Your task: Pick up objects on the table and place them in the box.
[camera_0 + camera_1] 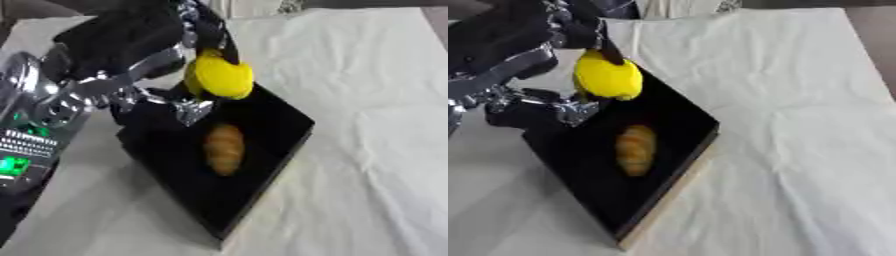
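So here's where I'm at: my left hand (188, 60) comes in from the upper left and has a yellow object (219, 76) in its grip. The thing is round-ish and smooth, bright yellow, lemon-like in shape, though I can't say for sure what it is. My dark fingers (604, 47) curl over its top and down one side, and another finger or the thumb looks to be tucked in below it, so I'm closed around it rather than just resting on it. How the lower part of the grip sits is blurry, hard to make out.

The yellow object hangs over the far corner of the box (271, 165), just above its upper edge, not touching the bottom as far as I can see.

The box is a shallow black tray-like thing sitting askew on the table (798, 125), which is covered with a wrinkled white cloth. In the right eye view a pale tan edge shows along the box's near side. Inside, about in the middle, lies one brown oblong object (634, 150), ridged a bit like a small bread roll or croissant, lying flat on the bottom lengthwise. It sits well apart from the yellow one, nearer to me.

My left arm's silver joints and a panel with green lights (13, 165) fill the left edge.
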Controlling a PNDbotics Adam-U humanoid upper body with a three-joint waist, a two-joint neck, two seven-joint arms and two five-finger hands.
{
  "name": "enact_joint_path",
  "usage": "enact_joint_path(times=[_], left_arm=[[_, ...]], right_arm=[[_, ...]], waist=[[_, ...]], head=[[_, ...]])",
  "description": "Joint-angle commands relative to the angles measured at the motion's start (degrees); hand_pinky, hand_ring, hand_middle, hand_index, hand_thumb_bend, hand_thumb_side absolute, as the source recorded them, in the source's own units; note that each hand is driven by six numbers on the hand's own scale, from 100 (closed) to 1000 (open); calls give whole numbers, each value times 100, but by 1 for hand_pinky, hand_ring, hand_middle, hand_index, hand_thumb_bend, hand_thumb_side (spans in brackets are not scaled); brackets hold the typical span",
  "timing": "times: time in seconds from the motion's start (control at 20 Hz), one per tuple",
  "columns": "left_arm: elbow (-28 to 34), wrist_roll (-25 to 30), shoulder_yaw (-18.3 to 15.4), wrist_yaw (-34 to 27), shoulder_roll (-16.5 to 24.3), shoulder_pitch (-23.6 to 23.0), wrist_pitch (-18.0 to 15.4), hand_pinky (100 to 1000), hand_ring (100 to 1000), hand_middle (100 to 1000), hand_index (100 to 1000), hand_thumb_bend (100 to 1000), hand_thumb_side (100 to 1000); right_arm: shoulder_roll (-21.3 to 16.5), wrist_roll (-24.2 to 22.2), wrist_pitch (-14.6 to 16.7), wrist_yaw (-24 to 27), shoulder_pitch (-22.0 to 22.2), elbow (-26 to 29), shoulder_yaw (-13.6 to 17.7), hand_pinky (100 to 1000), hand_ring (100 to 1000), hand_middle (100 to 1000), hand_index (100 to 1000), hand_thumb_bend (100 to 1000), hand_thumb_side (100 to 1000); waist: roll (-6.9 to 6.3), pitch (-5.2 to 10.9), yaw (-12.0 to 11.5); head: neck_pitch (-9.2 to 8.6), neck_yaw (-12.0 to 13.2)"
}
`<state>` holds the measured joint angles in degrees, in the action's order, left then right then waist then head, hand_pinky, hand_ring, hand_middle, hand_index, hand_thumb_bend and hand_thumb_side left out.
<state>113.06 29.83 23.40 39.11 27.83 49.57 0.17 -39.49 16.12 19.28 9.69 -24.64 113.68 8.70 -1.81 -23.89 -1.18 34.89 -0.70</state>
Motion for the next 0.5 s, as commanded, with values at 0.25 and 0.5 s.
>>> enact_joint_path(times=[0.25,0.5], left_arm=[[-535,46,166,320,-205,-212,-1,692,564,515,695,217,107],[-730,132,213,534,-268,-259,-210,871,827,805,926,392,280]], right_arm=[[-64,9,-8,19,-30,92,71,892,879,700,846,147,190],[-40,8,-20,21,-13,92,80,893,880,700,846,145,192]], waist=[[41,118,13],[34,120,21]], head=[[25,-32],[44,-43]])
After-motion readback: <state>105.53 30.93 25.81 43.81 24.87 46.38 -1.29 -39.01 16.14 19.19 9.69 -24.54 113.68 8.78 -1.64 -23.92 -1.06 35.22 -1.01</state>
